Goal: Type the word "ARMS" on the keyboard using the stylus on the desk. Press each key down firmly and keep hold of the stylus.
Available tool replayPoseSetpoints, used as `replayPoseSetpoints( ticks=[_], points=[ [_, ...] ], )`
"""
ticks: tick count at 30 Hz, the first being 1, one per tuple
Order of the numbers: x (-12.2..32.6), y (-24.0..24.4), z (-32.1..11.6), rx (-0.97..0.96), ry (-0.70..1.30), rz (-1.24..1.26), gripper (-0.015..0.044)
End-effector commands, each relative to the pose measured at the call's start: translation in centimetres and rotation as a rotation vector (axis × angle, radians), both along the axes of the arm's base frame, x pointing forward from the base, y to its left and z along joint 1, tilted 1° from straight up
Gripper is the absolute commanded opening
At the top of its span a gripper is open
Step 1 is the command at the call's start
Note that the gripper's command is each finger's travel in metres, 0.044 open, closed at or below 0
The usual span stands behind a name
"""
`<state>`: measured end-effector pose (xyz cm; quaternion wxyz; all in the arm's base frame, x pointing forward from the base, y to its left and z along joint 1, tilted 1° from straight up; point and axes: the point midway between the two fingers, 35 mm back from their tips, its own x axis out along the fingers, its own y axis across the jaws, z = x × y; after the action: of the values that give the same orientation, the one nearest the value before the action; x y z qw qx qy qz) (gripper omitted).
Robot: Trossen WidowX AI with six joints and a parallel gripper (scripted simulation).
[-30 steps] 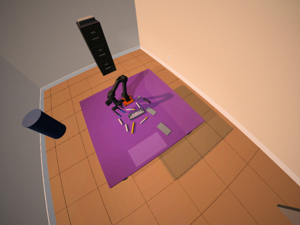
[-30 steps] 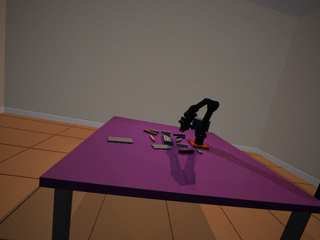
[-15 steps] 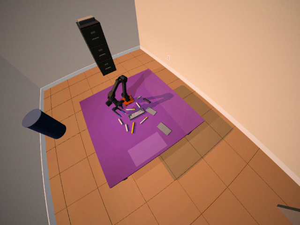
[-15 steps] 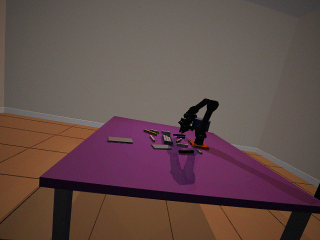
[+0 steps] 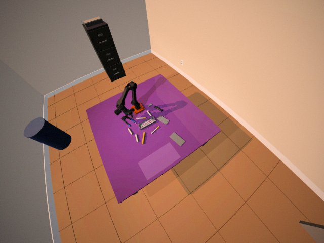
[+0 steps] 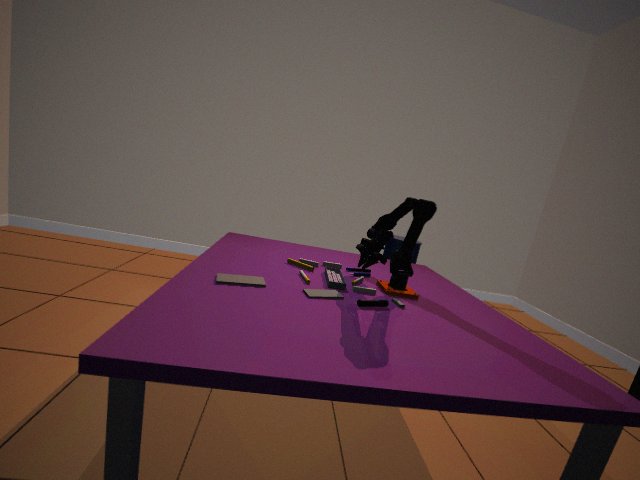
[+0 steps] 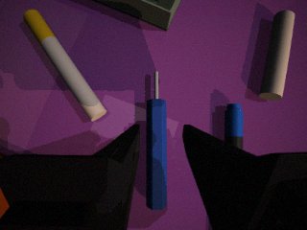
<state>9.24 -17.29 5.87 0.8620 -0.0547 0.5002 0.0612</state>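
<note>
The blue stylus [image 5: 132, 120] [image 6: 360, 274] [image 7: 156, 158] lies flat on the purple table, its thin pale tip pointing up in the wrist view. My gripper [image 5: 132, 117] [image 6: 361, 266] [image 7: 161, 130] is open above it. In the wrist view the fingers stand on either side of the stylus, with a gap on both sides, and hold nothing. The keyboard [image 5: 148, 123] [image 6: 334, 277] [image 7: 153, 16] lies beyond the stylus tip; only a corner of its dark green case shows in the wrist view, and its keys are out of that view.
A blue-capped marker [image 7: 233, 122] lies close to the right finger. A white-and-yellow stick [image 5: 140, 118] [image 7: 67, 67] lies left of the stylus tip in the wrist view, a white cylinder [image 7: 278, 55] right. Two grey slabs [image 5: 163, 120] [image 5: 177, 138] lie beyond the keyboard.
</note>
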Motion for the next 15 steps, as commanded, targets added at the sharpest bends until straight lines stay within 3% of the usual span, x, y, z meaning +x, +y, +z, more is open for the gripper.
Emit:
replayPoseSetpoints(
  ticks=[1, 15],
  points=[
    [0.0, 0.1, -0.4, 0.002, -0.005, 0.005, 0.0150],
    [0.0, 0.0, -1.5, 0.002, -0.005, 0.005, 0.0150]
  ],
)
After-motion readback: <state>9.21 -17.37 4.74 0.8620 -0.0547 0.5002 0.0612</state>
